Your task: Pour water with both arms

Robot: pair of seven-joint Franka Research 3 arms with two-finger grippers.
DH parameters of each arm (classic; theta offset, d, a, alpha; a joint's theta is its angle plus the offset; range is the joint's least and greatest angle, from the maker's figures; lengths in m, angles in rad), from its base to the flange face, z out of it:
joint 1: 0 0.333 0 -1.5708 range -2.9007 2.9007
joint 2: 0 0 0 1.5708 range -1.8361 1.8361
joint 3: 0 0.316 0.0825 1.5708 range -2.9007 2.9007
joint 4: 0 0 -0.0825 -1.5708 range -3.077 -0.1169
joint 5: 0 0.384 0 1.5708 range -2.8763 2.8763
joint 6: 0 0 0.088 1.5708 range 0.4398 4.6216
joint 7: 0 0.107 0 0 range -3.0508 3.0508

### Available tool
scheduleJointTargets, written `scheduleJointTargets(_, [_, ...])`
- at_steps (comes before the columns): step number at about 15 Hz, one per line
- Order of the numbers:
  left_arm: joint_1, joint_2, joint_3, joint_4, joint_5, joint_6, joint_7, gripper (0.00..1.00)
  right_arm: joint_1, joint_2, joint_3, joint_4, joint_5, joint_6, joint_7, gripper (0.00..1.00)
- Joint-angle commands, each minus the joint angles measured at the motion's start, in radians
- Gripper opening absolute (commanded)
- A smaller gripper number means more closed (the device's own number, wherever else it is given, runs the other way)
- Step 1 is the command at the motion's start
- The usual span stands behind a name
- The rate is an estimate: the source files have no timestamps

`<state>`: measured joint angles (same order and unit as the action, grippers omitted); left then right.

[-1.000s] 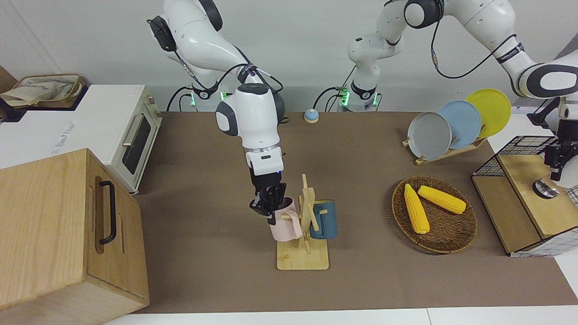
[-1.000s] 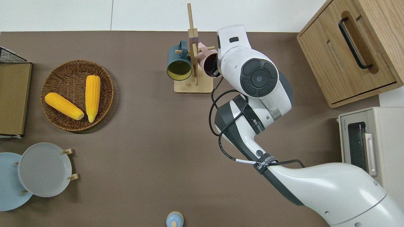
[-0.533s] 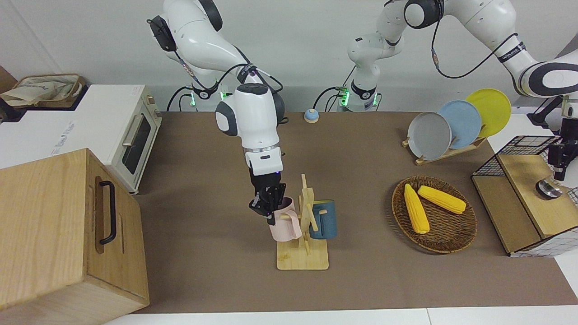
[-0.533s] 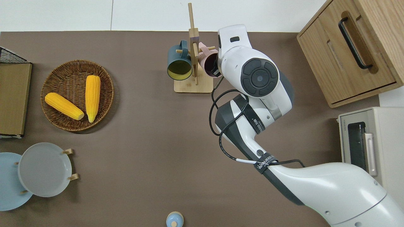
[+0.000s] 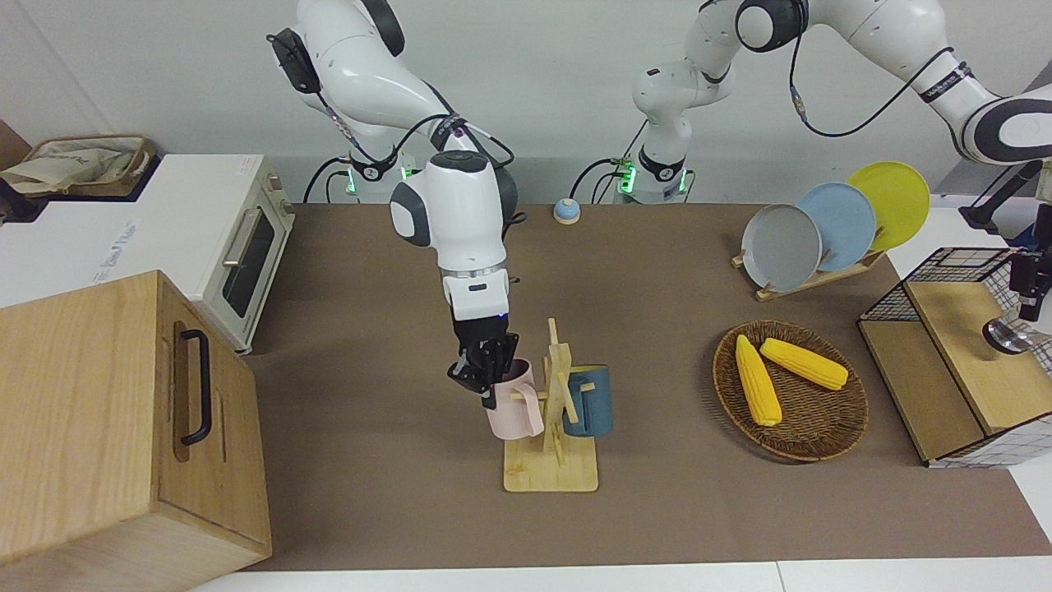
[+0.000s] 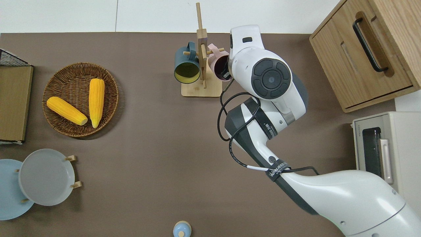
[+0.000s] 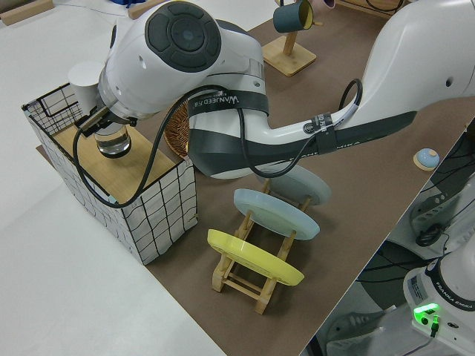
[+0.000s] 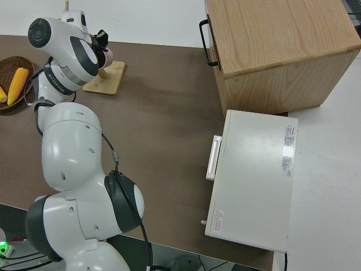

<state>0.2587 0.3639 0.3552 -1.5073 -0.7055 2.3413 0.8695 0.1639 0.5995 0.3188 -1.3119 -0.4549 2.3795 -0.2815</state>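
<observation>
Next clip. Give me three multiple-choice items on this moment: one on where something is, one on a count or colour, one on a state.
1. Where is the right gripper?
A. at the pink mug on the wooden mug rack
B. in the wicker basket
C. at the toaster oven

2. How many corn cobs lie in the wicker basket?
A. one
B. two
C. four

3. How is the dark blue mug placed?
A. lying on the table
B. held by the left gripper
C. hanging on the mug rack

Answers: 1 A, its fingers sit at the pink mug's rim. 2 B, two yellow cobs show in the basket. 3 C, it hangs on a rack peg, with no gripper on it.
</observation>
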Motion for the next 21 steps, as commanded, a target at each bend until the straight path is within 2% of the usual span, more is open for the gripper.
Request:
scheduleJointTargets(1, [0.001,-0.026,0.004,0.045,0.05,-0.062,-0.061,0.0,-0.009,-0.012,0.013,0.0,-0.01,-0.025,0.06,0.01])
scheduleJointTargets(8, [0.007,-0.052,0.005,0.05,0.083,-0.102,-0.076,0.0,-0.02,-0.027,0.016,0.0,-0.01,-0.06,0.064,0.01])
scheduleJointTargets(12, [0.007,-0.068,0.004,0.05,0.115,-0.122,-0.107,0.0,-0.027,-0.033,0.022,0.002,-0.011,-0.112,0.058,0.008])
scheduleJointTargets(21, [0.001,-0.106,0.002,0.05,0.136,-0.14,-0.121,0.0,-0.066,-0.072,0.019,0.002,0.005,-0.125,-0.005,0.006])
